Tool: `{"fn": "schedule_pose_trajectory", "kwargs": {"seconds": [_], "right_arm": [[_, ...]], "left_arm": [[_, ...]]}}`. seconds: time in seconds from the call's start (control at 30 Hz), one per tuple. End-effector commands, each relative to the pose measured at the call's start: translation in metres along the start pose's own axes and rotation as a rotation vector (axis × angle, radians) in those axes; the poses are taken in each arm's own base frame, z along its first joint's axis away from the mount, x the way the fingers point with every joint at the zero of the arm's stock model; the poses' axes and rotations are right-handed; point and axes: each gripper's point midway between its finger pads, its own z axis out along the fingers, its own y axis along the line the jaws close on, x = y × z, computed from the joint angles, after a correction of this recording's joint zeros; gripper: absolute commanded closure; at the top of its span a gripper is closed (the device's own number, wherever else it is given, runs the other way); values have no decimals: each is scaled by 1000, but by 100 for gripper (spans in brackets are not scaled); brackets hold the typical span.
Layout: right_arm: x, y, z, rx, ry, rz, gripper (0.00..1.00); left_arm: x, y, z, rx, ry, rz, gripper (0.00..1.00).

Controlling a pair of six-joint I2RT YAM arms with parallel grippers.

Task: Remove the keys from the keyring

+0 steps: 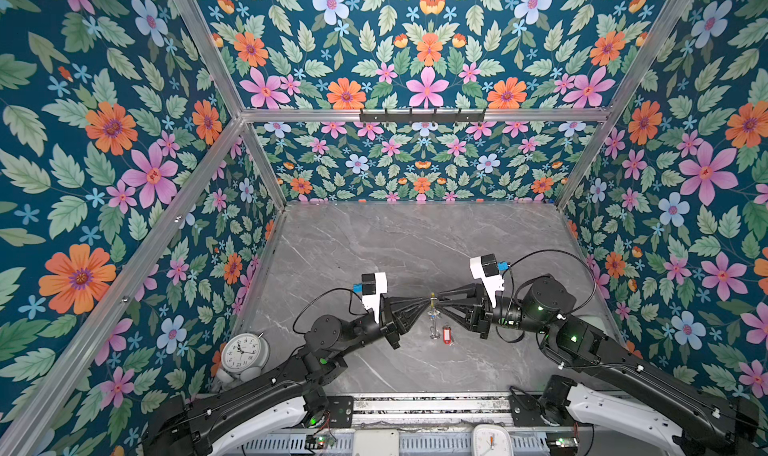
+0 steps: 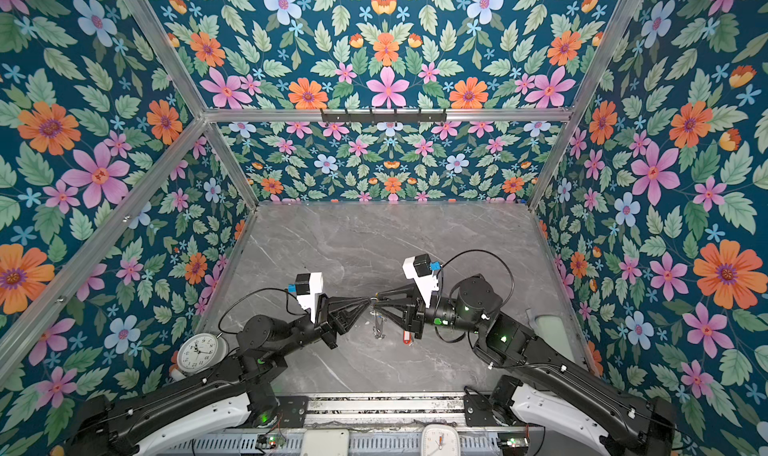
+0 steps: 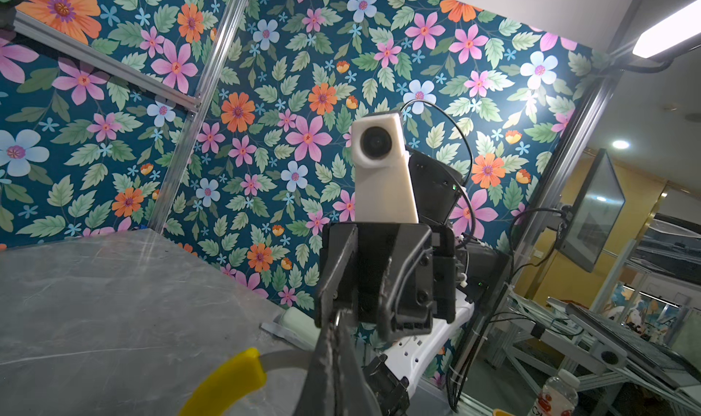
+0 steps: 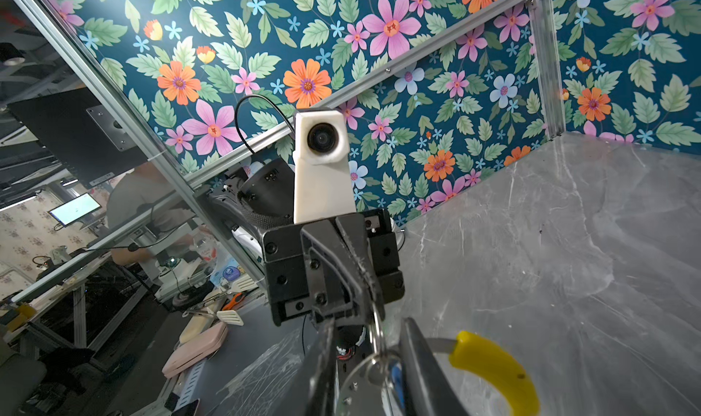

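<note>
Nearest the right wrist lens curves the yellow sleeve (image 4: 493, 372) of the keyring (image 4: 439, 345). Its grey wire runs out of the sleeve and in between the fingers of the right gripper (image 1: 437, 303). Those jaws stand a narrow way apart. In the gap sit a small split ring (image 4: 376, 357) and the blue tag (image 4: 396, 380) of one key. Whether the pads touch that tag is hard to tell from so close.

The left gripper (image 1: 427, 305) is clamped tight on the bare wire just past the sleeve, as the left wrist view shows.

In both top views the two grippers meet tip to tip, the left coming in from 9 o'clock and the right from 3 o'clock. The hoop stands edge-on between them, its long axis running 12 to 6. A silver key (image 1: 434, 330) dangles below the tips at 6 o'clock.

The red tag (image 1: 446, 334) lies on the grey marble table (image 1: 374, 246) at about 5 o'clock from the tips. It lies apart from the hoop, so that key looks already off.

The blue-tagged key seems to be the one left to take off, and the right arm is the nearer to it while the left steadies the wire.

An alarm clock (image 1: 244, 352) stands at 8 o'clock beside the left arm.
</note>
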Motion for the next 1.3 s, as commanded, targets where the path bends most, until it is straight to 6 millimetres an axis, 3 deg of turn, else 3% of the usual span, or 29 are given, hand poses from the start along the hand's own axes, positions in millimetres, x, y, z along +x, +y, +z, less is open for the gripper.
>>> {"fn": "schedule_pose_trajectory", "kwargs": {"seconds": [0.0,0.1,0.27,0.4,0.53,0.63,0.7,0.97,1.27], "right_arm": [[-13,7,0,-26,-53,-18,81],[-11,6,1,-25,-40,-13,90],[-7,4,3,-23,-23,-4,89],[-6,4,3,-18,-12,-4,100],[-2,3,2,-5,25,-12,100],[5,3,0,6,74,-18,100],[11,4,-2,9,126,-30,100],[30,13,-11,-21,313,-54,100],[31,20,-16,-52,388,-73,100]], "left_arm": [[-18,-10,0,43,-78,2,100],[-17,-9,0,38,-76,-3,100],[-19,-9,-1,37,-83,-1,100],[-17,-9,-1,37,-79,-4,100],[-13,-7,0,25,-50,-14,99],[-9,-10,-2,31,-16,-28,78],[-7,-12,-4,27,17,-38,71],[13,-17,-1,-6,242,-59,67],[24,-29,-1,15,406,-69,65]]}}
